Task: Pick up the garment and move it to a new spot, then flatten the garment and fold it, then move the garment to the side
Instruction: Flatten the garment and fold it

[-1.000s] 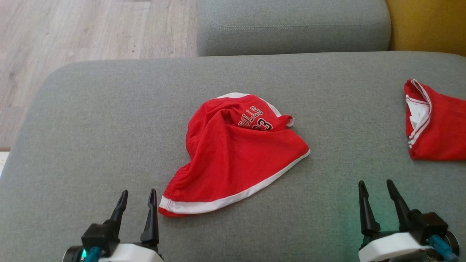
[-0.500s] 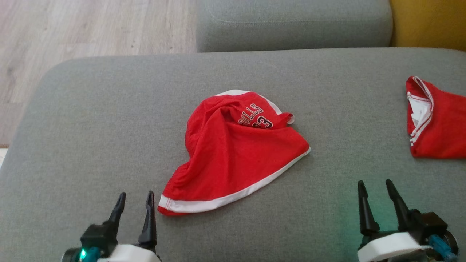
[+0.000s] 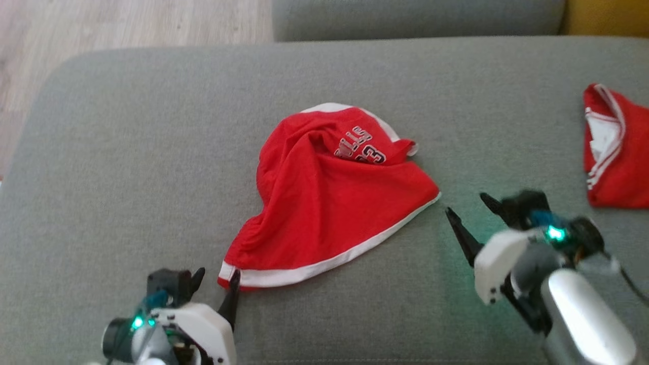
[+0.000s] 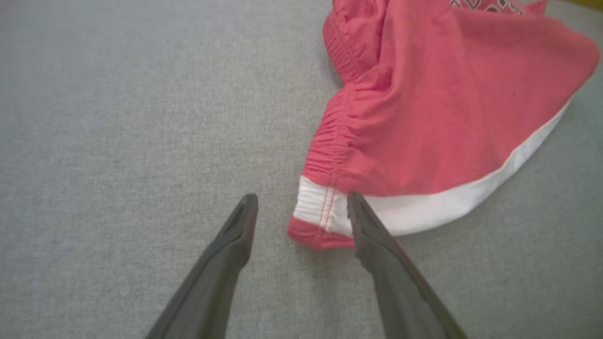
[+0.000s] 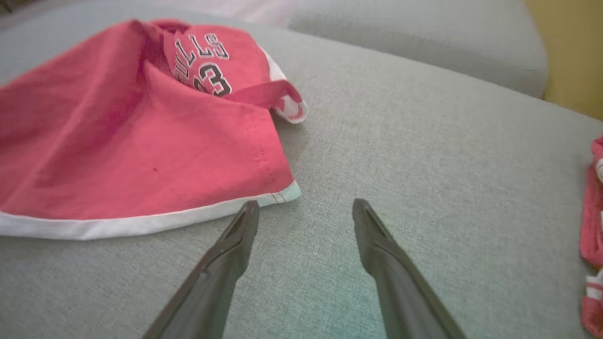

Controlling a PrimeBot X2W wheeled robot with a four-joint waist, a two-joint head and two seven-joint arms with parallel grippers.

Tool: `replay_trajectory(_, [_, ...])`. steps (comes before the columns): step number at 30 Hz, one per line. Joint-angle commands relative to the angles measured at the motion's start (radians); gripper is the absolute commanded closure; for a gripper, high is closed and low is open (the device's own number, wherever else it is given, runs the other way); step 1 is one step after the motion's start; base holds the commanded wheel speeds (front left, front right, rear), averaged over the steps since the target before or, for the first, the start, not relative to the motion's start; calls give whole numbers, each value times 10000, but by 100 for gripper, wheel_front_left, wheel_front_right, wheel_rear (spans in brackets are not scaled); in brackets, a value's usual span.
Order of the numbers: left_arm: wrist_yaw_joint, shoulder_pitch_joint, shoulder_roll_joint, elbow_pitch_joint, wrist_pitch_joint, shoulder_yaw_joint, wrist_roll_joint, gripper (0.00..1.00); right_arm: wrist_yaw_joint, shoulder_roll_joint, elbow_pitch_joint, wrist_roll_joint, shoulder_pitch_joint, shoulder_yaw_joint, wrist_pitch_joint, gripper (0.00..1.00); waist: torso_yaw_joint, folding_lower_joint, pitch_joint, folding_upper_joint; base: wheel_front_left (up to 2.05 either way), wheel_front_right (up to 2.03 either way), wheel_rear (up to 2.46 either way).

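A crumpled red garment (image 3: pixel 329 197) with a white hem band and printed lettering lies in the middle of the grey cushion (image 3: pixel 127 152). My left gripper (image 3: pixel 217 276) is open at the garment's near left corner. In the left wrist view the white-banded corner of the garment (image 4: pixel 424 117) lies between the two fingers of the left gripper (image 4: pixel 301 197), which has not closed on it. My right gripper (image 3: pixel 466 204) is open just right of the garment's right corner. In the right wrist view the hem tip of the garment (image 5: pixel 141 141) lies beside the left finger of the right gripper (image 5: pixel 306 203).
A second red garment (image 3: pixel 616 152) with white trim lies at the cushion's right edge, also visible as the second garment (image 5: pixel 591 235). A grey back cushion (image 3: pixel 405 20) sits behind, with wooden floor (image 3: pixel 127 20) at the far left and a yellow surface (image 3: pixel 608 15) at the far right.
The camera has tilted, shifting the whole picture. The left gripper has moved in to straddle the garment's near left corner. The right gripper has advanced and turned left toward the right corner.
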Motion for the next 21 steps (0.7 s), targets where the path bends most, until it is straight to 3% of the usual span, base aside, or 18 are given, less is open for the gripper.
replay_trajectory(1, [-101, -499, 252, -563, 545, 270, -86, 0, 73, -422, -214, 291, -746, 701, 653, 0, 154, 0, 282, 0, 0, 0, 0])
replay_trajectory(5, [-185, -658, 436, -1034, 1430, 297, -261, 0, 73, -1122, 38, 1073, -1576, 1833, 1609, 0, 343, 0, 567, 0, 0, 0, 0])
replay_trajectory(9, [-386, -774, 561, -1437, 2064, 255, -511, 0, 73, -1721, 390, 1420, -2323, 2515, 1880, 0, 530, 0, 850, 0, 0, 0, 0])
replay_trajectory(21, [-853, -1082, 843, -1967, 2817, -33, -1099, 0, 73, -2622, 998, 2397, -3514, 4139, 2280, 0, 738, 0, 1334, 0, 0, 0, 0])
